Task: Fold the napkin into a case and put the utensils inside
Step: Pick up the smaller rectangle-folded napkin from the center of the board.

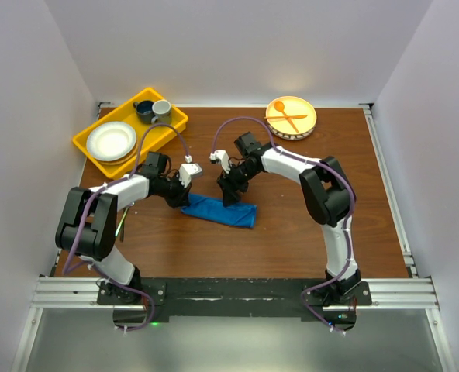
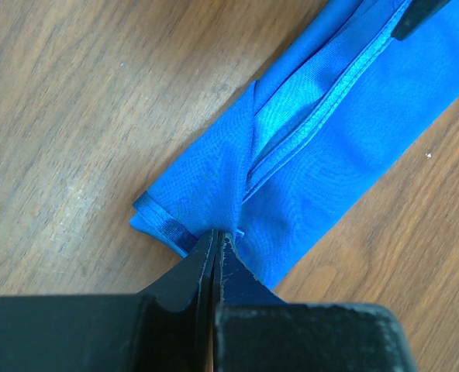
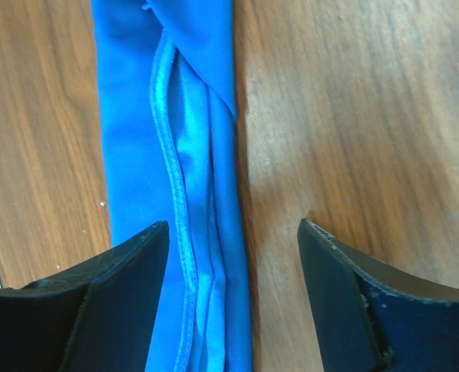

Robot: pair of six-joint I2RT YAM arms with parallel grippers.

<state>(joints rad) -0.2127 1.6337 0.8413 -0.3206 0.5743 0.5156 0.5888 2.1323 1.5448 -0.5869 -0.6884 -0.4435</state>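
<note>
**Left tool pinches the napkin's end; right tool stands wide over it**

In the top view the blue napkin (image 1: 223, 211) lies at the middle of the table (image 1: 291, 232), folded into a long narrow strip that slants from centre-left down to the right. The left tool (image 1: 183, 198) meets the strip's left end and the right tool (image 1: 231, 198) stands over its middle.

In the left wrist view the left tool (image 2: 218, 237) sits at the bottom centre, its jaws pressed together on the near end of the napkin (image 2: 307, 147). The cloth puckers at the pinch and runs off toward the upper right.

In the right wrist view the right tool (image 3: 233, 232) has its jaws spread wide and grips nothing. One finger overlies the napkin (image 3: 129, 116) at lower left, the other stands over bare wood at lower right. Whether the first finger touches the cloth cannot be told. The strip runs up to the top left of the frame, its hems showing.
</note>
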